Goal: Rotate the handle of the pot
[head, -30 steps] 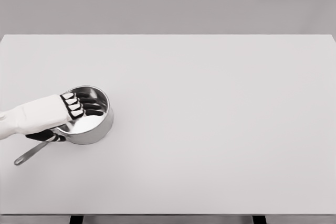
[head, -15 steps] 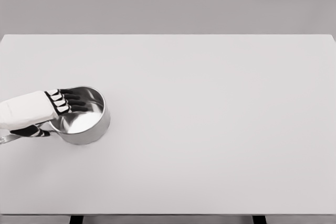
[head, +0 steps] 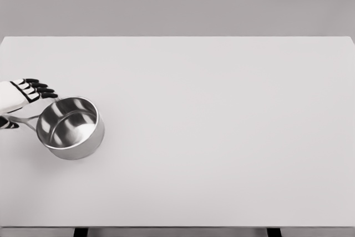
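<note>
**Left hand beside a steel pot**

At the far left edge we see our left hand (head: 22, 95), fingers (head: 41, 89) extended and loose, gripping nothing. Just right sits the pot (head: 70, 127), handle (head: 22, 119) pointing left, on the white table (head: 222, 137).

- I see the pot (head: 70, 127) standing upright on the table (head: 222, 137), far over on the left side and about midway between the near and far edges.
- Its handle (head: 22, 119) runs out to the left from the pot's wall, toward the table's left edge.
- My left hand (head: 22, 95) sits at the left border, just behind the handle and left of the pot's rim; whether it touches either, I cannot tell.
- Its fingers (head: 41, 88) point right, toward the far-left part of the rim.
</note>
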